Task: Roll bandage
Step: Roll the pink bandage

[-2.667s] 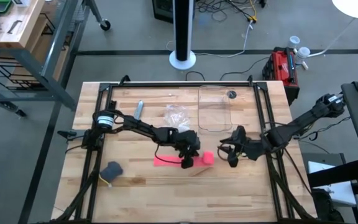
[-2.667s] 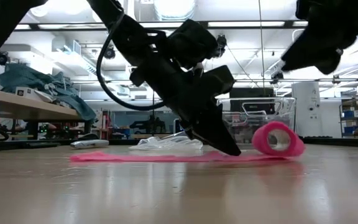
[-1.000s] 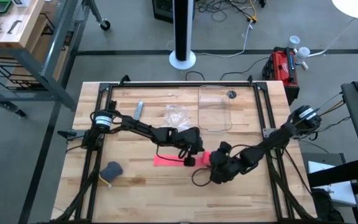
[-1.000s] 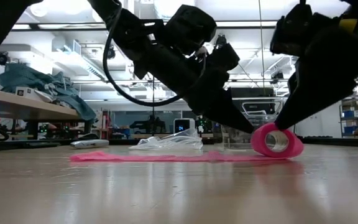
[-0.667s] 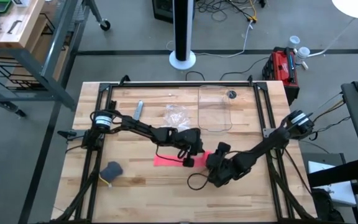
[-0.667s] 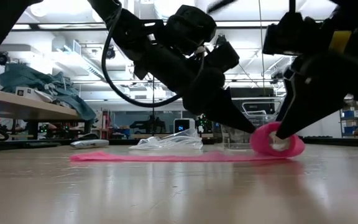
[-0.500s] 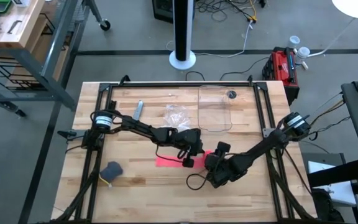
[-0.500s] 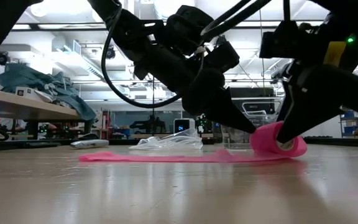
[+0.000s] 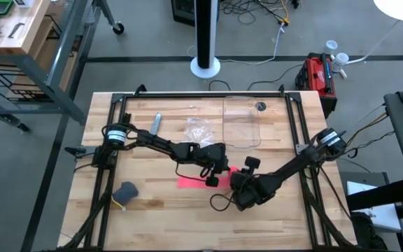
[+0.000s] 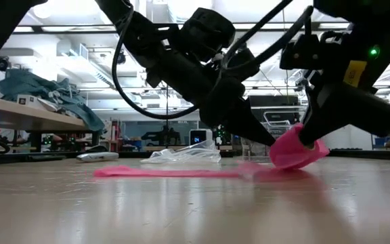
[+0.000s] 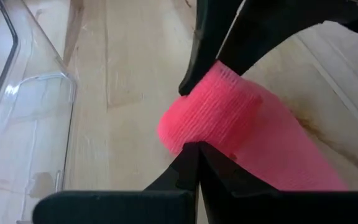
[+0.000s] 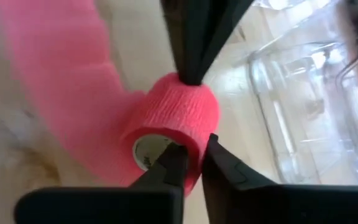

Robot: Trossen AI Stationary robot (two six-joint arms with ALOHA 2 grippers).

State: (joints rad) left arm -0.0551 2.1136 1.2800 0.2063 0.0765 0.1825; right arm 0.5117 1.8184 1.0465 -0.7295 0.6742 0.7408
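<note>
The pink bandage lies as a long strip (image 9: 191, 181) flat on the table, with its rolled end (image 9: 231, 173) toward the table's right. In the low view the roll (image 10: 293, 150) sits tilted at the strip's (image 10: 168, 173) right end. My left gripper (image 9: 214, 178) is shut, with its tips against the roll (image 11: 222, 112). My right gripper (image 9: 235, 183) is shut on the roll (image 12: 179, 112) from the other side. My left gripper's shut fingertips (image 11: 194, 152) press against the roll's outer wrapped surface (image 11: 197, 138). They slant down from the table's left. My right gripper pinches the roll's wall at its open end (image 12: 191, 163), one finger (image 12: 174, 155) at the white core and one (image 12: 219, 158) outside. The roll is tilted, and the strip trails from it along the table.
A clear plastic container (image 9: 242, 122) stands behind the arms, with a crinkled clear bag (image 9: 199, 129) and a small grey stick (image 9: 157, 123) to its left. A dark grey-blue lump (image 9: 126, 190) lies near the table's left front.
My right gripper has come down onto the roll's open end and has tipped the roll. The strip's free end has slid along the table toward the roll. My left gripper has lifted its tips from the strip to the roll.
</note>
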